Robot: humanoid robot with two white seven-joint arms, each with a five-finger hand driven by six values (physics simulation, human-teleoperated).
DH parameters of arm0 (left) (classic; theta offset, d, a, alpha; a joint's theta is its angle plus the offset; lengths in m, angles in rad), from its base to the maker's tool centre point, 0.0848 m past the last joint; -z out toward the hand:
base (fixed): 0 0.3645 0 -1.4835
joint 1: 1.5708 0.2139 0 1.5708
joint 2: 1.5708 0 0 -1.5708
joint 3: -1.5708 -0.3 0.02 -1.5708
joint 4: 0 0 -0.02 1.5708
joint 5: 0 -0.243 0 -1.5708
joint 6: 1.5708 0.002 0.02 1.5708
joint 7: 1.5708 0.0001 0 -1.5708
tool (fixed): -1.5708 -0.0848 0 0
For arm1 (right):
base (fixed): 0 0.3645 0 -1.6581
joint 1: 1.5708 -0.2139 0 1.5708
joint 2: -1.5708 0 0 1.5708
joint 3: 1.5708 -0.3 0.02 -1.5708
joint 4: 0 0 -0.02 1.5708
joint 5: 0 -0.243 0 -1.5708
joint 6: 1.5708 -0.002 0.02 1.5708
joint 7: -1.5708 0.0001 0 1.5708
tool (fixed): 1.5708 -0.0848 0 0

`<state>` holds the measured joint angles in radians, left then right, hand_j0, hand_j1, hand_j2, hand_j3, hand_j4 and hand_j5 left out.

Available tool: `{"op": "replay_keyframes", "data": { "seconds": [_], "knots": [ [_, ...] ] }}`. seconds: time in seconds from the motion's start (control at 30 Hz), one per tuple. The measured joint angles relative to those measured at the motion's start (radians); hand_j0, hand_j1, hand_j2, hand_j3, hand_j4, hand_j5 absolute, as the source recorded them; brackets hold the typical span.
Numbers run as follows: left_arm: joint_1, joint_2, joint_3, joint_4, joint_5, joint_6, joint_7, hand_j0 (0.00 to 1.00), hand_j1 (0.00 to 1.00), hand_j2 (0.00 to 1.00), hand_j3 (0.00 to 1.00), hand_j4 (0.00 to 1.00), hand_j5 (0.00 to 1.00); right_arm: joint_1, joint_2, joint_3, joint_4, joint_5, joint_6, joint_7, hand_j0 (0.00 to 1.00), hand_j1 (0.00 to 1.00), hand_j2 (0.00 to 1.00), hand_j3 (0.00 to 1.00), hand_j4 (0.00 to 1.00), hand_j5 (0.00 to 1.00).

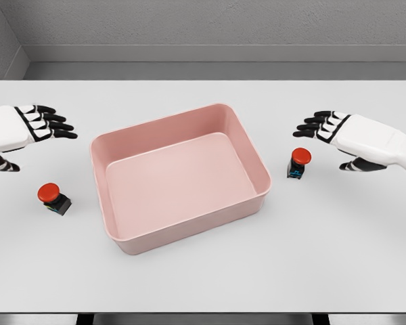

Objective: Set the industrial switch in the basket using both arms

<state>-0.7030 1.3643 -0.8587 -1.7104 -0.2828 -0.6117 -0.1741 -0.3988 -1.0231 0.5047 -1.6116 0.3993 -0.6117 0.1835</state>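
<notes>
Both hands, left hand (37, 125) and right hand (338, 132), hover spread and empty near the tabletop's (203, 277) side edges, flanking the basket (132, 244).

Pink basket (257, 177), red-capped black switches (54, 198), white table (203, 271)

A white table (203, 277) is seen filling most of the frame. At its centre a pink basket (132, 238) is set, slightly turned. Lower left of the basket, one red-capped industrial switch (53, 198) is found tilted; to the right, a second switch (298, 164) is stood upright, just beside the basket.
</notes>
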Motion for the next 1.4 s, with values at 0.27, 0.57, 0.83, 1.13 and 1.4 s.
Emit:
{"op": "replay_keyframes", "data": {
  "seconds": [0.27,0.57,0.83,1.13,1.4],
  "knots": [
    [-0.003,-0.013,-0.091,0.003,-0.125,0.0,0.002,1.0,1.0,1.0,1.0,1.0,1.0,-0.049,0.034,0.05,0.003,0.028,0.0,0.011,1.0,1.0,1.0,1.0,1.0,1.0],
    [-0.004,-0.019,-0.156,0.003,-0.18,0.067,0.002,1.0,1.0,1.0,1.0,1.0,1.0,-0.103,0.081,0.104,0.015,0.062,0.0,0.026,1.0,1.0,1.0,1.0,1.0,1.0],
    [-0.003,-0.02,-0.171,0.001,-0.212,0.077,0.003,0.97,0.97,0.97,0.97,0.97,0.97,-0.109,0.104,0.141,0.048,0.093,0.0,0.034,1.0,1.0,1.0,1.0,1.0,1.0],
    [-0.007,-0.021,-0.196,-0.008,-0.221,0.061,0.004,0.93,0.93,0.93,0.93,0.93,0.93,-0.109,0.101,0.14,0.093,0.098,0.0,0.034,1.0,1.0,1.0,1.0,1.0,1.0],
    [-0.009,-0.022,-0.198,-0.009,-0.222,0.024,0.006,0.93,0.93,0.93,0.93,0.93,0.93,-0.109,0.116,0.146,0.107,0.11,0.0,0.035,1.0,1.0,1.0,1.0,1.0,1.0]
  ]
}}
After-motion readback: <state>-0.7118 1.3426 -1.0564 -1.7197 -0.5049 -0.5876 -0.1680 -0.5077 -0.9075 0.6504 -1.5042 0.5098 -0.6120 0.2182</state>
